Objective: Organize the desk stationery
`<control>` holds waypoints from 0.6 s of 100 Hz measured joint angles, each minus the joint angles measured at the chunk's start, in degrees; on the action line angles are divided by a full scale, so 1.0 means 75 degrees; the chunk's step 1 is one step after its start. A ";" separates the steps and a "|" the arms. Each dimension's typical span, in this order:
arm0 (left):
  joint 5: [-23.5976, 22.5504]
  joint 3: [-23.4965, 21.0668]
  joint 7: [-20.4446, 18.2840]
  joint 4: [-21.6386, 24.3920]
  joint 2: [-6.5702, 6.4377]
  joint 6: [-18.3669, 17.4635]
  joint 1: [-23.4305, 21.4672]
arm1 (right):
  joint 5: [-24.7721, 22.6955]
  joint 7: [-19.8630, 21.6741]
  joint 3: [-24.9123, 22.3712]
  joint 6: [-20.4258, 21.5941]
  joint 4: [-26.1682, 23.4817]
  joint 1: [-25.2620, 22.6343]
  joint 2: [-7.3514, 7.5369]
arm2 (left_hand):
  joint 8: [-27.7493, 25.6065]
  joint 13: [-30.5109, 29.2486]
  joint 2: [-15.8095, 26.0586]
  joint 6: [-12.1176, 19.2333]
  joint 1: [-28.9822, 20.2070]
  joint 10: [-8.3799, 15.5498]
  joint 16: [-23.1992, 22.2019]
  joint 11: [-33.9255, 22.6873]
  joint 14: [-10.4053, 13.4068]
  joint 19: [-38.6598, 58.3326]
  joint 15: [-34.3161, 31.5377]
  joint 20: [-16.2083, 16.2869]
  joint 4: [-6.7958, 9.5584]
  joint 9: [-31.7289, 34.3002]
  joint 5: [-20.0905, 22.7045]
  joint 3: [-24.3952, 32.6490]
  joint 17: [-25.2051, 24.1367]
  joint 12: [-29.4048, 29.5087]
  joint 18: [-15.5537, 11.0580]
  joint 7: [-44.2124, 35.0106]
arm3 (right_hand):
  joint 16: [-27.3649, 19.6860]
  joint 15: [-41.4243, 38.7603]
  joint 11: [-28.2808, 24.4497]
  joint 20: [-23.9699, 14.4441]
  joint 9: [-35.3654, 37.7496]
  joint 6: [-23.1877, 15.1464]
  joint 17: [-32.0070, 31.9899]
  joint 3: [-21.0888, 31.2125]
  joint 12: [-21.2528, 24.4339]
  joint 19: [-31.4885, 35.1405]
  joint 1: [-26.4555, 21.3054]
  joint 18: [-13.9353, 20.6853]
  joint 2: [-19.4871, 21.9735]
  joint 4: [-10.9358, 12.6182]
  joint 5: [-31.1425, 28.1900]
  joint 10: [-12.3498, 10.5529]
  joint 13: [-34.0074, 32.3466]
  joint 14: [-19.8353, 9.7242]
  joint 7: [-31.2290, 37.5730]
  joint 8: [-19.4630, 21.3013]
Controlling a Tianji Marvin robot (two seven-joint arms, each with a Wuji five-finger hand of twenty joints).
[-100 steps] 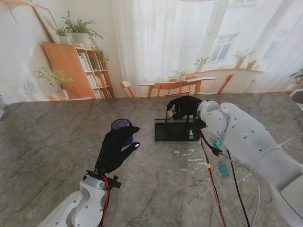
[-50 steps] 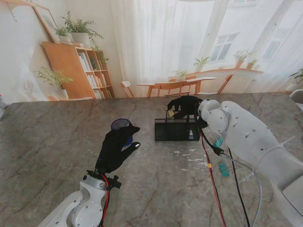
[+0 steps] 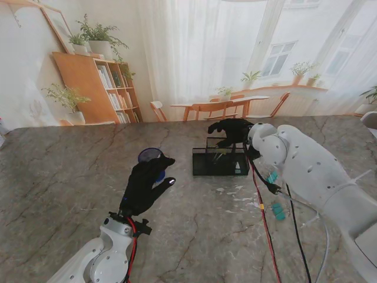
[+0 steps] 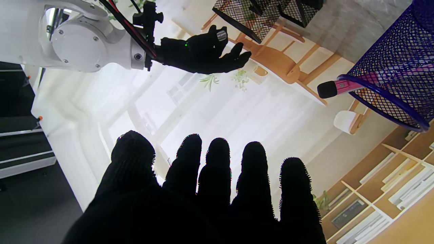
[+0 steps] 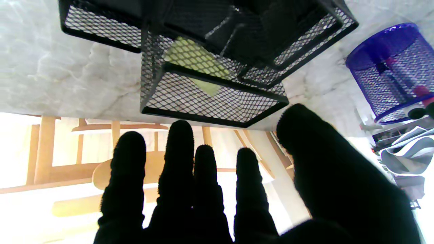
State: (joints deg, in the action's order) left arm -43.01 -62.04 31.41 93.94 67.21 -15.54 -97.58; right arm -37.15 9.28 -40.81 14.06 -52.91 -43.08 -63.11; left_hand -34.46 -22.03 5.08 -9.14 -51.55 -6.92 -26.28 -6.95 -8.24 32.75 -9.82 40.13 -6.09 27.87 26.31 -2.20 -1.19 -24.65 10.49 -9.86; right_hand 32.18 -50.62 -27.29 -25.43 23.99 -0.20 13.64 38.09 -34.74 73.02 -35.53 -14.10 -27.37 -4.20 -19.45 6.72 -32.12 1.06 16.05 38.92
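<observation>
Grey marble table [image 3: 70,177], printed sunlit-room backdrop [image 3: 194,53].

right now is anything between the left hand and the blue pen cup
Nothing visible stands between them. The left hand is open, fingers spread, holding nothing, and the blue pen cup sits just beyond its fingertips, farther from me. A pink pen pokes out over the cup's rim.

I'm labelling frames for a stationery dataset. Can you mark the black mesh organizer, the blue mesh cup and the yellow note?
Black mesh organizer [image 3: 219,163]: stand view, its front wall.
Blue mesh cup [image 5: 390,71]: right wrist view, its mesh side.
Yellow note [image 5: 195,61]: right wrist view, seen through the organizer's mesh.
</observation>
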 measured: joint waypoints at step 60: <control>0.0021 0.0018 0.0017 -0.0006 0.0004 -0.0004 0.0007 | -0.1554 0.0642 -0.2950 0.0881 -0.2483 -0.1886 0.0349 | 0.0000 0.0000 0.0000 0.0001 0.0000 0.0000 0.0000 0.0000 0.0000 -0.0003 0.0000 0.0000 0.0000 0.0000 0.0000 0.0000 0.0000 0.0000 0.0012 0.0000 | -0.1096 0.2796 0.1461 0.0189 -0.0698 0.0074 -0.1265 -0.0680 0.0479 -0.0898 0.0713 -0.0069 0.0441 0.0061 0.0736 0.0202 0.1230 0.0672 -0.0725 0.0002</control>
State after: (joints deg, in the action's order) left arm -42.86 -61.91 31.54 93.89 67.25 -15.57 -97.53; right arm -48.80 14.10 -62.94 20.67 -71.53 -57.22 -60.49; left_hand -34.46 -22.03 5.08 -9.13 -51.55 -6.92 -26.28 -6.95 -8.24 32.72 -9.82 40.13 -6.09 27.87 26.31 -2.20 -1.19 -24.65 10.59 -9.86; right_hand 23.96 -29.65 -16.33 -24.01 18.75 0.36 4.15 32.99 -31.15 66.29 -30.18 -14.61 -24.07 -3.74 -13.93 8.23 -22.89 6.10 10.61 38.94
